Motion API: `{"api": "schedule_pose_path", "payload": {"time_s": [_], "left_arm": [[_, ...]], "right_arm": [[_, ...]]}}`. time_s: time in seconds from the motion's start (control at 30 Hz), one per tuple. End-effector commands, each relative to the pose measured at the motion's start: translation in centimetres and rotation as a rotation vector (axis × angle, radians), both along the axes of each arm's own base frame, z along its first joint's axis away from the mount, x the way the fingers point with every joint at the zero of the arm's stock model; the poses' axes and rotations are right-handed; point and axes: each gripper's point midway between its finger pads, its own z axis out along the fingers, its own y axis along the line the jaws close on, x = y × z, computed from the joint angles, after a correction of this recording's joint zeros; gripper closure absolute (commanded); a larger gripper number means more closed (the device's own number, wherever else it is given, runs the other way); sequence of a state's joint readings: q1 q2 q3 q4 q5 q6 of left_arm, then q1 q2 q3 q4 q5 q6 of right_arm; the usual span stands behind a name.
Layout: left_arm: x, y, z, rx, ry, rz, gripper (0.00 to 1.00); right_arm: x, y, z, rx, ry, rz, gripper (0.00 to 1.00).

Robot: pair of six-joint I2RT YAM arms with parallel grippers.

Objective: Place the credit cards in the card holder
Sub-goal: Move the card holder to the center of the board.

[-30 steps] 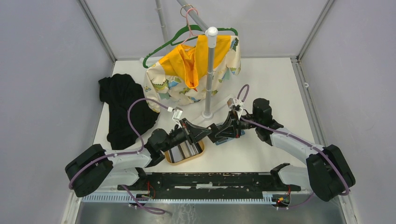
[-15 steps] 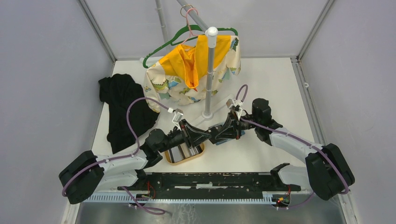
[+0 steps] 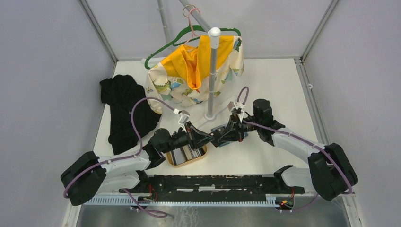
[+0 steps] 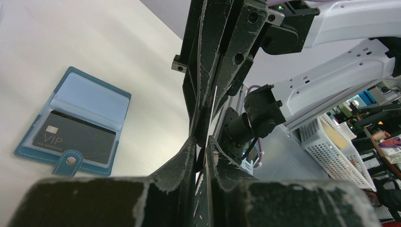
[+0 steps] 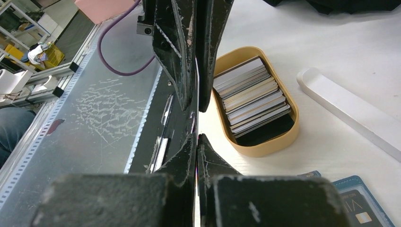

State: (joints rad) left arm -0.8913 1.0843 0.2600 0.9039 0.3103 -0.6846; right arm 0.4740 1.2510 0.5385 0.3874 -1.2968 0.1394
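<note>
From above, the left gripper and the right gripper meet tip to tip well above the table, between a tan oval tray and the card holder. The holder is mostly hidden under the right gripper. The credit cards stand on edge in the tray as dark and light stripes. In the left wrist view, a single credit card shows edge-on as a thin pale line running between the two sets of fingers. The left jaws stand a sliver apart around its near end, and I cannot tell whether they press it. The card holder lies open on the white table off to the left, with a black card in its lower pocket and its tab at the near edge. In the right wrist view, the right jaws are pressed together on that thin card, with the left fingers coming down over its far end. The tray of cards sits just beyond on the right, and a corner of the holder shows at lower right.
</note>
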Motion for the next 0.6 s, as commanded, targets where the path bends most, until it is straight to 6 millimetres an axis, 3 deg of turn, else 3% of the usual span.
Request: {"api": "schedule_pose_path", "payload": {"time_s": [0.0,0.03,0.07,0.17,0.27,0.4,0.47,0.57], "left_arm": [[0.0,-0.6,2.9,-0.034,-0.107,-0.032,0.88],[0.1,-0.6,3.0,-0.035,-0.108,-0.029,0.97],[0.1,-0.5,3.0,-0.037,-0.107,-0.025,0.98],[0.7,0.0,2.6,-0.032,-0.085,0.025,0.98],[1.5,1.0,1.3,-0.015,-0.023,0.104,0.98],[2.8,2.2,-1.1,0.016,0.126,0.223,0.98],[3.2,2.5,-1.9,0.038,0.172,0.253,0.98],[3.6,2.6,-2.6,0.058,0.212,0.281,0.98]], "right_arm": [[0.5,0.4,0.7,0.018,-0.072,0.030,1.00],[0.5,0.4,0.6,0.015,-0.076,0.032,1.00],[0.5,0.3,0.5,0.008,-0.071,0.033,0.95],[1.8,0.0,-0.2,-0.050,-0.184,0.014,0.70],[4.6,-1.5,-0.3,-0.195,-0.386,-0.041,0.50],[10.5,-5.1,-1.3,-0.372,-0.495,-0.328,0.24],[12.6,-6.8,-2.2,-0.433,-0.485,-0.443,0.18],[14.4,-8.2,-4.3,-0.514,-0.398,-0.524,0.19]]}}
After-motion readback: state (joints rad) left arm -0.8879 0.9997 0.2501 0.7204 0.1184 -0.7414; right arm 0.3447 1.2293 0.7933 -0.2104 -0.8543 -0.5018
